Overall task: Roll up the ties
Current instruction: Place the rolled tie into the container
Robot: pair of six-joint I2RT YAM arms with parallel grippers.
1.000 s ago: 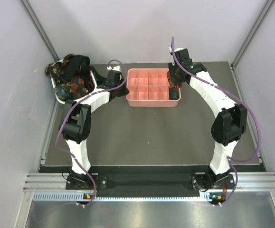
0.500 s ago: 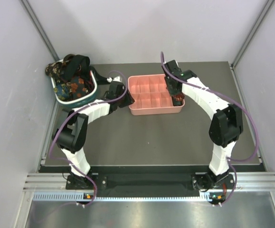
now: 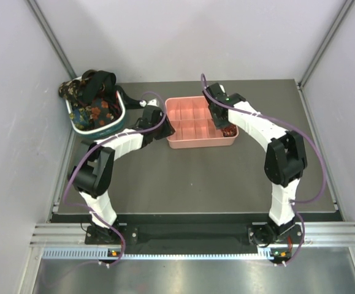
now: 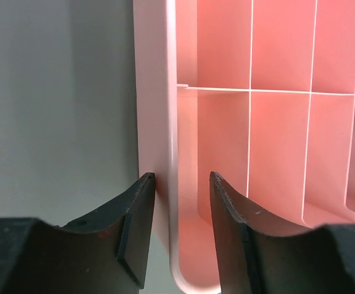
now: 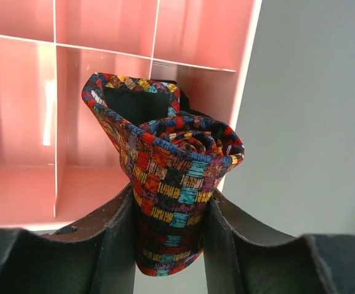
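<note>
My right gripper (image 5: 170, 193) is shut on a rolled plaid tie (image 5: 171, 165), red, yellow, teal and dark. It holds the roll upright at the right front corner of the pink tray (image 5: 18, 122), partly over a compartment and partly past the right wall. In the top view the gripper (image 3: 225, 125) and roll (image 3: 229, 131) sit at that corner. My left gripper (image 4: 182, 176) straddles the tray's left wall (image 4: 165, 92), one finger outside and one inside, part open; in the top view it (image 3: 159, 119) is at the tray's left edge (image 3: 192, 145). Dark floral ties (image 3: 94, 113) and a black tie (image 3: 100, 79) lie heaped in the basket.
The teal-and-white oval basket (image 3: 119, 122) stands at the back left, close to my left arm. The tray's other compartments show no ties. Grey walls enclose the dark table (image 3: 189, 184) on three sides.
The right gripper has carried the rolled tie nearer, to the tray's right front corner. The tray and the left gripper have shifted a little nearer and to the right.
</note>
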